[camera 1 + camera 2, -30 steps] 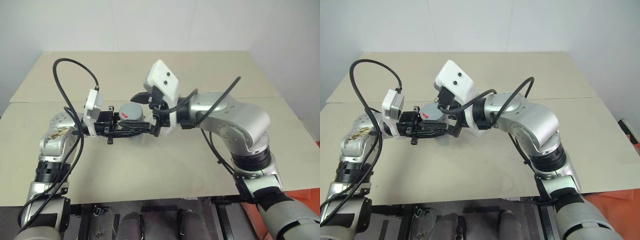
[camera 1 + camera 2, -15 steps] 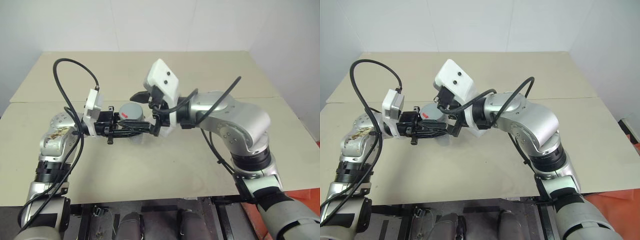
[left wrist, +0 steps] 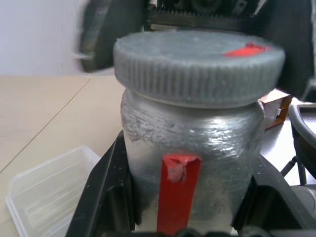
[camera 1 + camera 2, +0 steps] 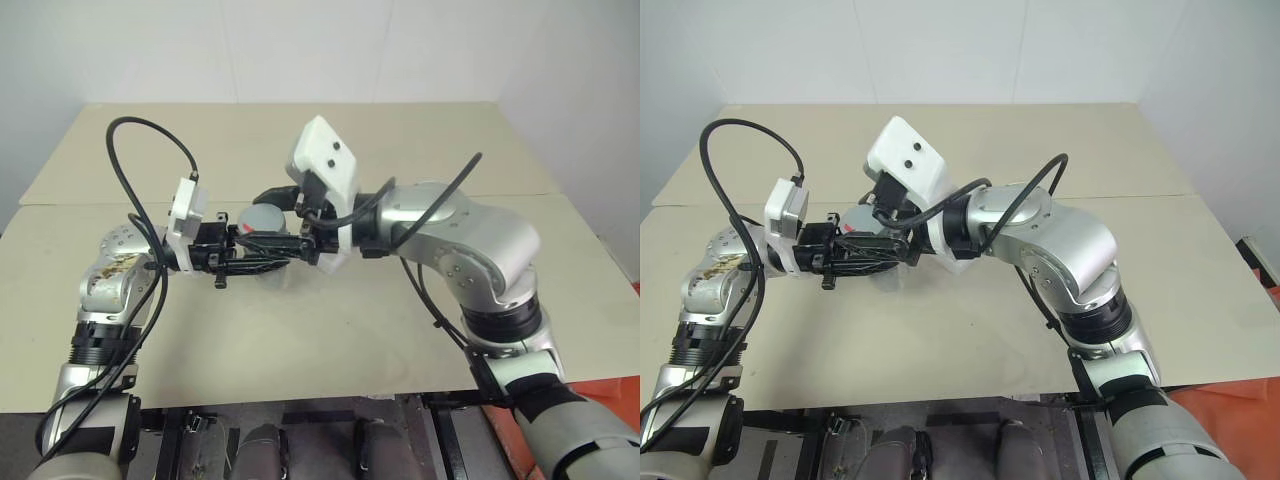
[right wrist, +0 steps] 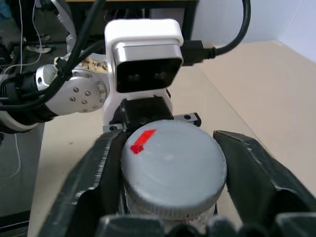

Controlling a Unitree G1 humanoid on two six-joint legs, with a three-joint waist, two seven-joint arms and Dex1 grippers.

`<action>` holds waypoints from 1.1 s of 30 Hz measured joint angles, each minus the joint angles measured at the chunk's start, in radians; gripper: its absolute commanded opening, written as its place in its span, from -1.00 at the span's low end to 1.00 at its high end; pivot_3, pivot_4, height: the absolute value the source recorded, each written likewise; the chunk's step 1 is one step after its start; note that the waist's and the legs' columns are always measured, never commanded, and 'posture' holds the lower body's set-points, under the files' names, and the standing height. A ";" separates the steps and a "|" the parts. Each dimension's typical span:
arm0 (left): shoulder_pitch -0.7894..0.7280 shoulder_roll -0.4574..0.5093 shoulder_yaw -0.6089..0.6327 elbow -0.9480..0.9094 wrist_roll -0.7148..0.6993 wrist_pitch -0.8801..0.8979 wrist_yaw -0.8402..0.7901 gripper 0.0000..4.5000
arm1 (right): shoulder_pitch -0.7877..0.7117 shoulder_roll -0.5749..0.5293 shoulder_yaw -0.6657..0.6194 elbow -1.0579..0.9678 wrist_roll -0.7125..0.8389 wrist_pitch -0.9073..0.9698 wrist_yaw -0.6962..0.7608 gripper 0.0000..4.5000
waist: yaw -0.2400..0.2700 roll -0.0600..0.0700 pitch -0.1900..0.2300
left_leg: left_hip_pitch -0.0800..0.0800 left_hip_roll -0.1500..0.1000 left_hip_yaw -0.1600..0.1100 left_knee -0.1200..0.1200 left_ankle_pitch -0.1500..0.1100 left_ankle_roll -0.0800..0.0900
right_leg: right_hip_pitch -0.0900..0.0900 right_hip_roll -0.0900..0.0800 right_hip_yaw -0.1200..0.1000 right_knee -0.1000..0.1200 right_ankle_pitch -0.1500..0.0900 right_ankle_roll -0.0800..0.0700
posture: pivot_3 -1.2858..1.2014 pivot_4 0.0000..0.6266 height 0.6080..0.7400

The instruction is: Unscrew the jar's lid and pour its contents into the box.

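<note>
I have the jar (image 3: pixel 190 148) held up off the table (image 4: pixel 400 330), over its left half and well short of the near edge, upright, its long axis vertical with the lid (image 5: pixel 170 168) on top. My left gripper (image 4: pixel 262 256) reaches in level from the left and is clamped on the jar's body, one black finger on each side of the red stripe. My right gripper (image 4: pixel 285 215) comes in from the right, a little higher, and its two fingers (image 5: pixel 94 173) have pinched in against the lid's ribbed rim from opposite sides; in the right wrist view they look to be touching it or very nearly so, so I take it as gripping the lid.

What the twist turns on is this: the lid's centre sits right between the right fingers, directly above the left grip, so both hands share the jar's vertical axis. I judge the right wrist should roll about that axis while the left holds firm.

The box (image 3: pixel 52 185) lies on the table below and just beside the jar, empty as far as I can see. The contents are hidden by the lid and the silvery sides.
</note>
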 measured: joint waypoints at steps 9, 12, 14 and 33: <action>0.002 0.000 0.000 0.000 0.000 0.000 0.001 -0.15 | 0.000 0.000 0.000 0.000 0.000 0.000 0.001 0.23 | 0.000 0.000 0.000 | 0.000 0.000 0.000 0.000 0.000 0.000 | 0.000 0.000 0.000 0.000 0.000 0.000 | 0.03 -0.52 1.00; 0.026 0.001 0.000 -0.004 0.001 0.000 0.005 -0.15 | -0.002 -0.004 -0.004 0.005 -0.002 -0.007 0.001 0.23 | 0.000 0.000 0.000 | 0.000 0.000 0.000 0.000 0.000 0.000 | 0.000 0.000 0.000 0.000 0.000 0.000 | 0.03 -0.52 1.00; 0.043 0.001 -0.002 -0.006 0.001 0.000 0.004 -0.15 | -0.012 -0.016 -0.024 0.024 -0.014 -0.019 -0.001 0.23 | 0.000 0.000 0.000 | 0.000 0.000 0.000 0.000 0.000 0.000 | 0.000 0.000 0.000 0.000 0.000 0.000 | 0.03 -0.52 1.00; 0.063 -0.021 0.075 -0.056 0.032 -0.025 0.273 -0.15 | 0.336 -0.151 -0.221 0.123 -0.281 -0.061 -0.294 0.23 | 0.002 0.000 0.000 | -0.001 0.000 0.000 -0.001 0.000 0.000 | 0.000 0.000 0.000 -0.001 0.000 0.000 | 0.03 -0.52 1.00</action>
